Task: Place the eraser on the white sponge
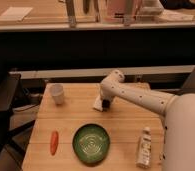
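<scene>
The white sponge [98, 104] is a small flat white block on the wooden table [71, 115], partly covered by my arm. My gripper [106, 104] hangs down from the white arm right at the sponge's right edge, with a dark shape at its tip. I cannot tell whether that dark shape is the eraser or the gripper's own tip.
A round white cup [57, 93] stands at the back left. An orange carrot [54, 142] lies at the front left. A green plate [91, 143] sits at the front middle. A white bottle [144, 145] lies at the front right. A dark chair [3, 107] stands left of the table.
</scene>
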`<state>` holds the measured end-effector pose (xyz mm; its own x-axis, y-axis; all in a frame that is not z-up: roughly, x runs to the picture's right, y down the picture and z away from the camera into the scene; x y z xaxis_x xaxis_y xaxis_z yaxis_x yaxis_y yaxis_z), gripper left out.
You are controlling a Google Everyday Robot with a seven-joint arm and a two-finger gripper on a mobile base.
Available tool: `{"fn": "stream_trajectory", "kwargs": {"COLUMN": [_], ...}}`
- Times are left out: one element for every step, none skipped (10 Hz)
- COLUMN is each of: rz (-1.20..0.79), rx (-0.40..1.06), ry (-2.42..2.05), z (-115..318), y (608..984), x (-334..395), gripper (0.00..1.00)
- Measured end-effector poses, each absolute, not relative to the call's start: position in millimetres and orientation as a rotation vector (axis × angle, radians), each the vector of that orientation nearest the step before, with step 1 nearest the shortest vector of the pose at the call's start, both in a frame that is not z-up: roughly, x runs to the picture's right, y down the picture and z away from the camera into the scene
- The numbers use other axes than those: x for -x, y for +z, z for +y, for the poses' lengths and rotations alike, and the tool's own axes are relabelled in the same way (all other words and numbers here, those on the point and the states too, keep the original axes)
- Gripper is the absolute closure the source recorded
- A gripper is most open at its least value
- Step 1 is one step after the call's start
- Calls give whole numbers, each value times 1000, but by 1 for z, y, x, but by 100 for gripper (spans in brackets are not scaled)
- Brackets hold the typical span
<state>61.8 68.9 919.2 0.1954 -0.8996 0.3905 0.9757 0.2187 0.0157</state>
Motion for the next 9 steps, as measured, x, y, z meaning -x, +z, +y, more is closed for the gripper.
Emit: {"fn": "stream_trajectory", "kwargs": {"rz": [-350,-353,-355,-357,-361,-362,-364,-367,-369], "rx": [258,258,258,257,258,258,259,259,259], "ry": [-1337,-1343,-1347,-1352,-1358,-1361,-1365,-1371,-1376], "z": [69,69,69,69,68,69,68,68,68], "y": [919,919,919,919,919,919,919,919,919], "x": [-62,-61,-60,-60,-59,-59,-59,-58,-57], "gripper": [97,97,97,97,97,97,97,97,97]}}
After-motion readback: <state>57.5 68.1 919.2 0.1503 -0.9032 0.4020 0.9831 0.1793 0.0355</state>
